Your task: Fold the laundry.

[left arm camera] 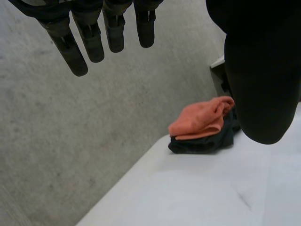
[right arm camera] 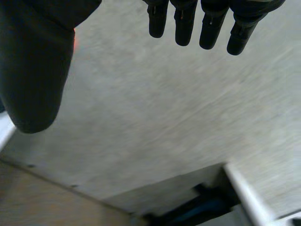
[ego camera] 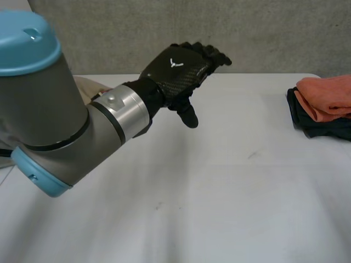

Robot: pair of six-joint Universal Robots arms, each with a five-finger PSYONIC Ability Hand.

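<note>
Left hand (ego camera: 178, 68) hangs empty, fingers straight, well apart from a seemingly folded orange cloth (ego camera: 328, 96), which a careless sweep could knock apart.

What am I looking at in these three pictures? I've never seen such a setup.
A two-armed robot at a white table. One picture looks down from a camera between the arms: the grey left arm ends in a black left robot hand, raised over the table, open, holding nothing. The other two come from wrist cameras, each looking along its own palm. The right robot hand is open and empty too. On the table's right side a folded orange cloth lies on a dark cloth.
</note>
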